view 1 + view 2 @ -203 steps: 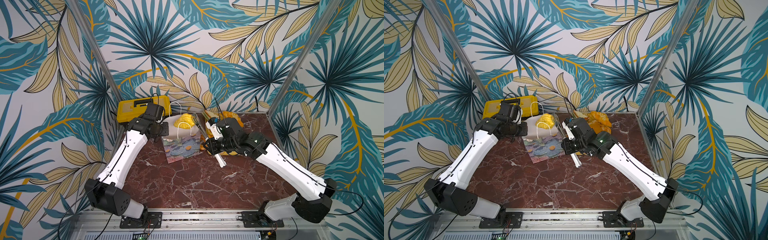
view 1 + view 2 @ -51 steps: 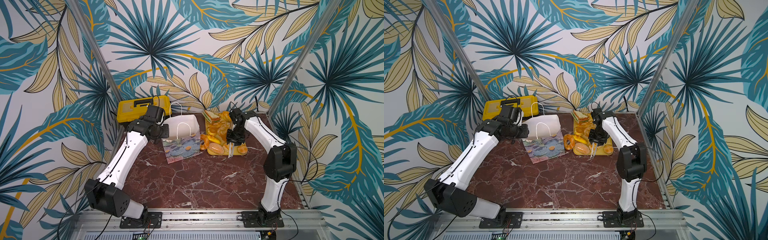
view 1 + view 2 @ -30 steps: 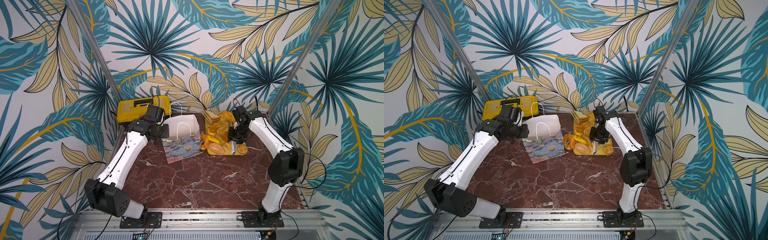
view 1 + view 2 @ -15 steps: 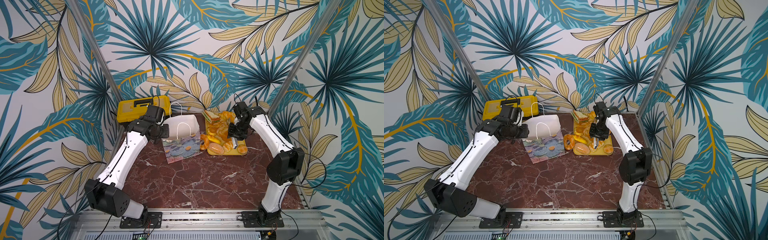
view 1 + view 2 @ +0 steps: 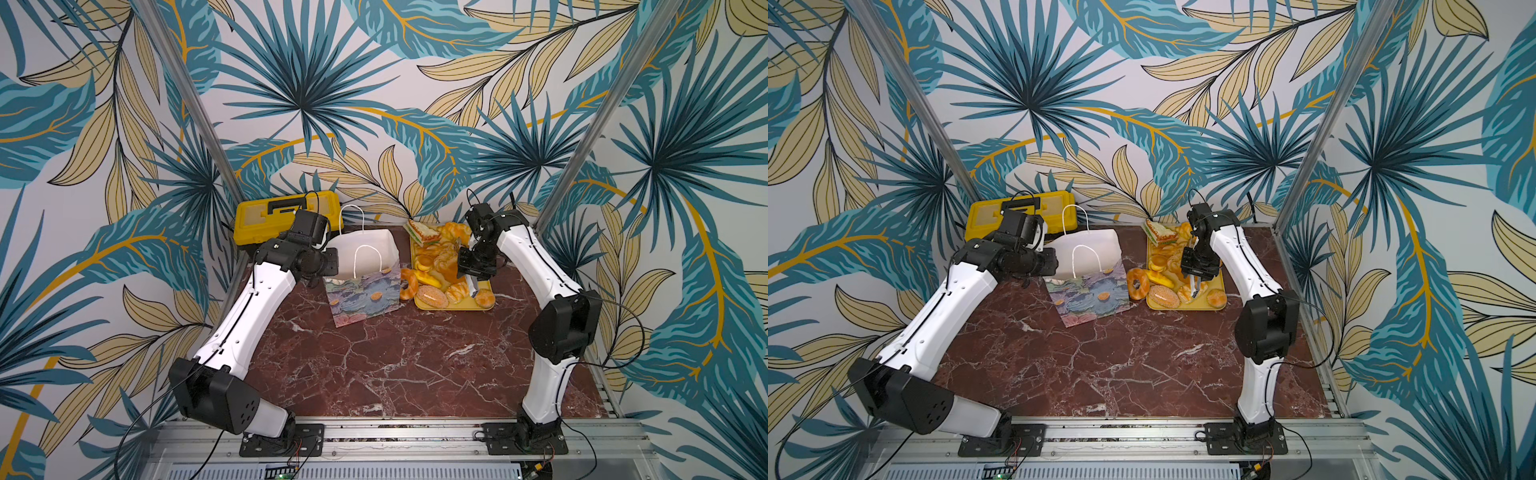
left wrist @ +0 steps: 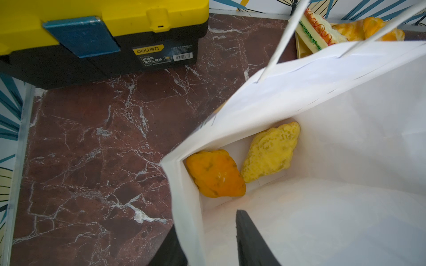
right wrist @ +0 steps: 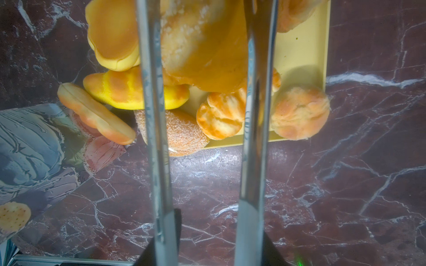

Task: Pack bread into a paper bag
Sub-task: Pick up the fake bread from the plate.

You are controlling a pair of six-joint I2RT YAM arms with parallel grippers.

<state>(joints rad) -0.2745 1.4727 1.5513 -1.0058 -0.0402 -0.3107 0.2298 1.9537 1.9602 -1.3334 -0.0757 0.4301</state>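
In both top views, a red-brown marble tabletop (image 5: 374,374) (image 5: 1100,365) carries the scene. A white-and-black left arm (image 5: 249,316) bends toward the far left corner, and its twin, the right arm (image 5: 536,266), arches over the far right. A yellow-and-black plastic toolbox (image 5: 266,224) sits at the far left corner, just behind the left arm's wrist. Beside it stands the boxy paper bag (image 5: 365,295), painted with blue flowers, upright and open. Just to the bag's right lies a flat yellow rectangular tray (image 5: 465,306) heaped with glossy golden toy bread (image 5: 436,266). A layered triangular sandwich (image 5: 424,235) lies at the tray's far end and a sesame bun (image 5: 432,296) at its near edge. A ring doughnut (image 5: 409,284) leans between tray and bag. The left wrist view looks into the bag's white lining, where an orange pastry (image 6: 215,175) and a paler yellow pastry (image 6: 272,154) lie side by side on the bottom. The left tool (image 5: 332,262) straddles the bag's side wall, one black finger (image 6: 249,241) inside and one outside. Whether they press the paper cannot be told. The right tool (image 5: 473,291) hangs over the tray's near end, its two long shiny metal fingers (image 7: 154,138) spread apart. A large sugared pastry (image 7: 202,46) shows between them, and whether it is pinched cannot be told.
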